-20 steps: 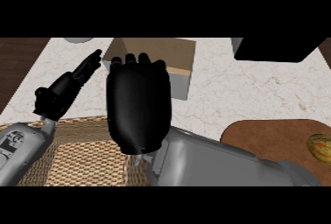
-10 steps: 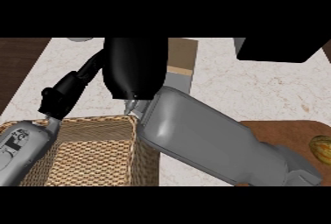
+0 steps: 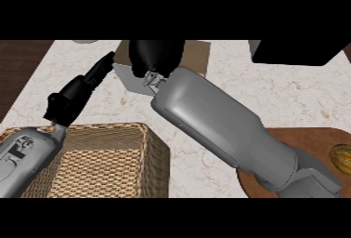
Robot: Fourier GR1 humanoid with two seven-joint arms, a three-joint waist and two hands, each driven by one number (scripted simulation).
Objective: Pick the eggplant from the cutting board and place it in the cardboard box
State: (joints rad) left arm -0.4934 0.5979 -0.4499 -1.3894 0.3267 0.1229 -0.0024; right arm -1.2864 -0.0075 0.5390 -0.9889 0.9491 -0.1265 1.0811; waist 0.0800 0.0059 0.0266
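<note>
Reaching over the cardboard box [image 3: 195, 53] at the counter's [image 3: 274, 93] far edge, the right hand [image 3: 156, 55] is hiding its fingers; the left hand [image 3: 77, 93] is resting straight-fingered beside it.

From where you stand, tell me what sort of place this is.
Likely a kitchen counter: a pale marbled countertop, a wooden cutting board carrying a vegetable, and a wicker basket beside a cardboard box.

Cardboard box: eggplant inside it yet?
Cannot tell. The right hand covers the cardboard box, hiding its inside; no eggplant shows.
</note>
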